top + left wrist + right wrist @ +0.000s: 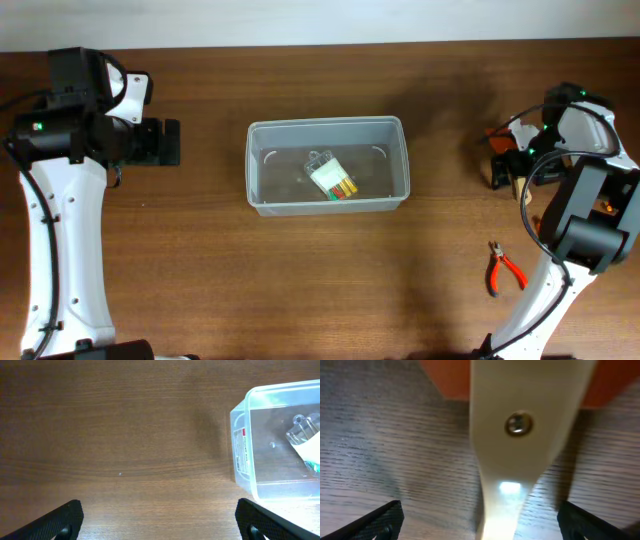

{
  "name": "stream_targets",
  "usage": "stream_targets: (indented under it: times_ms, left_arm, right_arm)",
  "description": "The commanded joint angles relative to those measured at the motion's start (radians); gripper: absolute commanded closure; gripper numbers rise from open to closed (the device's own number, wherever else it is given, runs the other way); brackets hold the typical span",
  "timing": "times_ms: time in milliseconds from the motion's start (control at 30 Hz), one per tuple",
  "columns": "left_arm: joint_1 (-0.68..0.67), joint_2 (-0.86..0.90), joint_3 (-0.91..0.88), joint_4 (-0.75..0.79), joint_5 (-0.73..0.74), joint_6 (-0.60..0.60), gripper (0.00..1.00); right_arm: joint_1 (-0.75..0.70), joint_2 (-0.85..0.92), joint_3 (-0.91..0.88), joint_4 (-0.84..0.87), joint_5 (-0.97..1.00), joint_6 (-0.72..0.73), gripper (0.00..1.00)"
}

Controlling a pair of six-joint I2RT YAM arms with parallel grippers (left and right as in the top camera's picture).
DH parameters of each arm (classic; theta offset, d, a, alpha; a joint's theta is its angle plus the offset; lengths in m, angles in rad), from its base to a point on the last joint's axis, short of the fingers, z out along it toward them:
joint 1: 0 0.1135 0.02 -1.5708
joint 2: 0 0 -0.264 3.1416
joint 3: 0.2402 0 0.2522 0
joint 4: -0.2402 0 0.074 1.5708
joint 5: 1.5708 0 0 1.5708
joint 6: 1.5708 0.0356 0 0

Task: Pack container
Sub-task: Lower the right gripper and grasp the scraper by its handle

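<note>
Container: translucent tub, upright at mid-table, between the two arms and well apart from both.
Contents: small clear packet with yellow, green and red bits, lying on the tub floor.
Left gripper: jaws spread wide over the bare wooden table, nothing between them; tub's short end near.
Right gripper: jaws spread wide; fingers flank a cream piece with one screw, clear of it on both sides. Orange part behind it. Too close to name.
Pliers: red-handled, flat on the table near the right arm.
</note>
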Motion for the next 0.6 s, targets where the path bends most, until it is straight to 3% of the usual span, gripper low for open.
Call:
stream_targets:
  times_ms: [0, 333, 467, 567]
  left_arm:
    - [0.003, 0.009, 0.015, 0.002, -0.003, -0.005, 0.01]
    - [0.003, 0.009, 0.015, 0.002, -0.003, -0.005, 0.01]
    - [0.003, 0.009, 0.015, 0.003, -0.003, -0.005, 0.01]
    - [0.001, 0.009, 0.015, 0.003, -0.003, -0.005, 0.01]
  right_arm:
    - [0.003, 0.014, -0.024, 0.006, -0.016, 0.006, 0.01]
    - [0.003, 0.014, -0.024, 0.032, -0.015, 0.007, 0.00]
    - [0.003, 0.014, -0.024, 0.036, -0.015, 0.006, 0.11]
    - [0.003, 0.014, -0.024, 0.041, -0.015, 0.007, 0.34]
